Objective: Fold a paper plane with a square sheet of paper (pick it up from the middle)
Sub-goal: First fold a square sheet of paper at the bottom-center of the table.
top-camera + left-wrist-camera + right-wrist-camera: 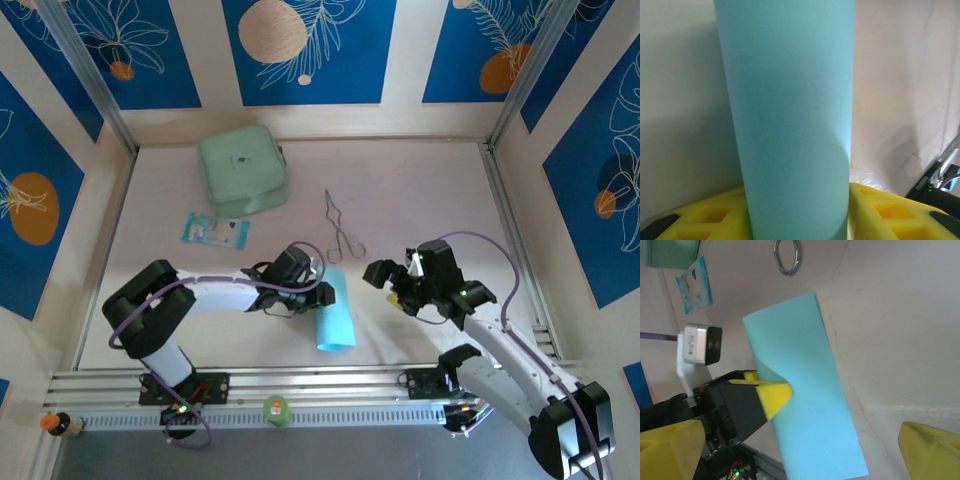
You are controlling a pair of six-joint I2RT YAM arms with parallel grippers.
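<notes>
Straddling the folded square sheet of paper (336,320), left claw (322,295) sits part-open, grip unclear; right claw (388,285) gapes wide, empty.

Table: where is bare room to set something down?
Free: the far right of the table, between the tongs and the right wall. Crowded: near middle, where left gripper and right gripper flank the paper; case and packet take the far left.

No legible text, print on the blue-and-white packet (215,230) too small to read, mint-green case (243,170) mark indistinct
</notes>
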